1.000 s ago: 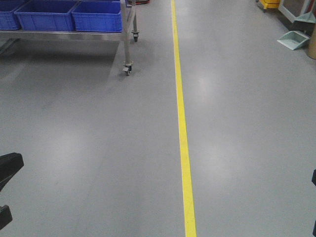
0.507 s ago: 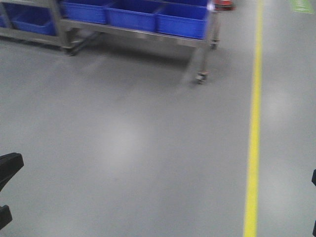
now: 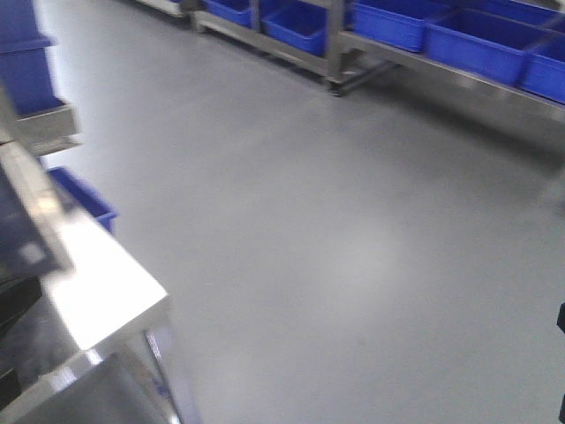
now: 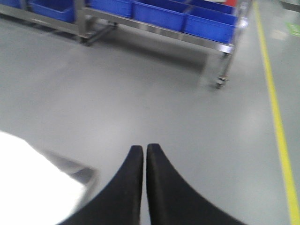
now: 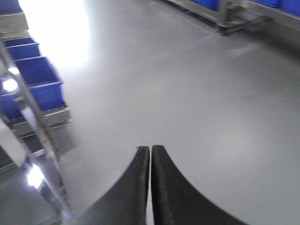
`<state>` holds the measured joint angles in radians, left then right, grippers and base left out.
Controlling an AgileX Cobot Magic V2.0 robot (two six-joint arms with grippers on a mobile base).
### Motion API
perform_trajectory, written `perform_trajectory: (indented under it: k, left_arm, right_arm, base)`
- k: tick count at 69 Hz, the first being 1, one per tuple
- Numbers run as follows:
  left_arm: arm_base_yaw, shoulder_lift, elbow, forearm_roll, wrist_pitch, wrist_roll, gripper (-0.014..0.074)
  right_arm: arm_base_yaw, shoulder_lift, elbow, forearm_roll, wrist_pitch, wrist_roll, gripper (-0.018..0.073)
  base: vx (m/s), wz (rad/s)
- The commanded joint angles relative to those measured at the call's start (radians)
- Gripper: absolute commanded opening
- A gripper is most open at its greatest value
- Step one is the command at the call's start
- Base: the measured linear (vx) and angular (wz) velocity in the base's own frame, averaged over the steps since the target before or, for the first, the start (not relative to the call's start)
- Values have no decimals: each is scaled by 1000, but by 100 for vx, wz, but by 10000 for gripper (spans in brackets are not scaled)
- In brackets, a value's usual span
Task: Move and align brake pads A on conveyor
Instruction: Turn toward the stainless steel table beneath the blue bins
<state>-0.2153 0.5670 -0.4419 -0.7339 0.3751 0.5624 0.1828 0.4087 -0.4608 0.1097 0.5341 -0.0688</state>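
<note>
The brake pads A are out of view in every frame, and only a bit of the conveyor shows, at the left edge of the front view. In the left wrist view my left gripper [image 4: 145, 147] is shut, its two black fingers pressed together with nothing between them, over bare grey floor. My right gripper [image 5: 151, 148] is likewise shut and empty above the floor. The front view shows only a dark sliver of each gripper at its left and right edges.
A shiny steel table corner [image 3: 106, 296] juts in at the lower left, and shows as a bright corner [image 4: 33, 180] in the left wrist view. Steel racks with blue bins [image 3: 459, 35] line the far side. More blue bins [image 5: 33, 84] sit on a low shelf. A yellow floor line [image 4: 276, 117] runs at right.
The whole view has swung left: the yellow line and the wheeled rack slid off to the right, and the steel table corner came in at lower left. Both grippers kept their pose.
</note>
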Motion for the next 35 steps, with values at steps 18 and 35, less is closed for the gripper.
perform_trajectory:
  k: [18,35]
  left_arm:
    - [-5,4,-27,-20,-45,3,-6]
    - [-5,4,-27,-20,-45,3,-6]
  right_arm:
    - [-3,8,-26,1,-73,-2,-7]
    - [-3,8,-26,1,-73,-2,-6]
  base:
    - [15,84]
    - [16,83]
